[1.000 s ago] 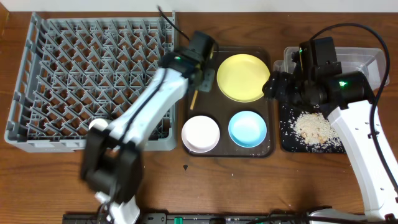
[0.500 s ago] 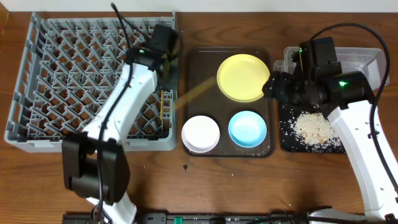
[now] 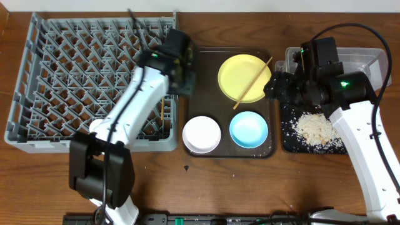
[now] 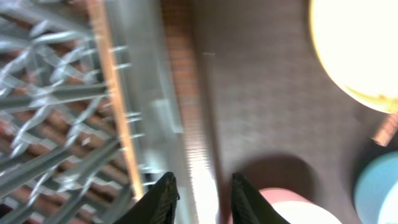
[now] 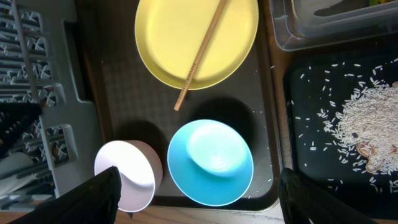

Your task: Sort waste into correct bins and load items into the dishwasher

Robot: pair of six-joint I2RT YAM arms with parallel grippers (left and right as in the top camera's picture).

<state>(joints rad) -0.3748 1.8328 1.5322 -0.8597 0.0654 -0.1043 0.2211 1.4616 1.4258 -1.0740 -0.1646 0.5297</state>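
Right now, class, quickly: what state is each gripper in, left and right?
Left gripper: slightly open, holding nothing.
Right gripper: wide open, holding nothing.

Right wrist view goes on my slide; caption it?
Chopstick resting across the yellow plate, white bowl and blue bowl nearby.

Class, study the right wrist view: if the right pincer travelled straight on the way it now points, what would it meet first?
Probably the light blue bowl, which sits between the fingers of the open right pincer on the brown tray. Depth is hard to judge, so this is only likely.
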